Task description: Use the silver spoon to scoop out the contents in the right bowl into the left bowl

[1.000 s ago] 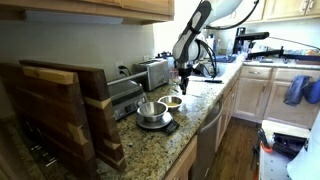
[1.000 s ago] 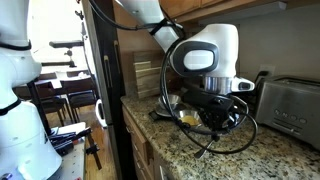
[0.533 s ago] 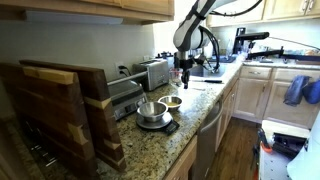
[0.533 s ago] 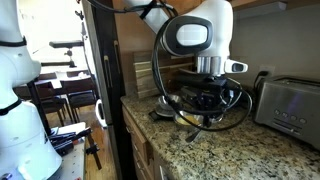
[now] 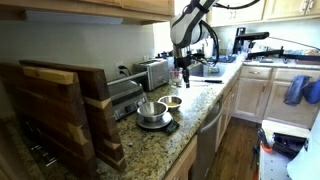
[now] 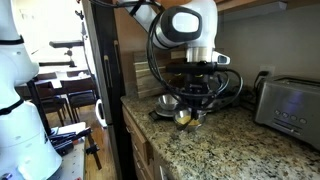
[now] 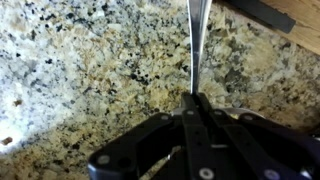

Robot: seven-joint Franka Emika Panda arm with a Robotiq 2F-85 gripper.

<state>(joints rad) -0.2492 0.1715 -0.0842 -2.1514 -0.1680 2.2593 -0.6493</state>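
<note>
My gripper point(image 7: 197, 100) is shut on the silver spoon point(image 7: 196, 45), whose thin metal strip runs straight out from the jaws over the granite counter. In the second exterior view the gripper point(image 5: 181, 76) point(image 6: 196, 98) appears above the right bowl. The right bowl point(image 5: 171, 102) point(image 6: 183, 117) is small and shallow with a tan-yellow inside. Beside it sits the left bowl point(image 5: 148, 109) point(image 6: 167, 102), larger and shiny steel. The contents and the spoon's scoop end are too small to make out.
The large bowl rests on a dark scale point(image 5: 156, 123). A toaster point(image 5: 153, 72) point(image 6: 288, 102) stands against the wall. Wooden cutting boards point(image 5: 60, 110) lean at one end of the counter point(image 5: 190, 130). A dark flat object point(image 7: 262, 12) lies nearby on the granite.
The arm has risen, carrying the shut gripper and spoon up and away from the bowls. The bowls have stayed in place.
</note>
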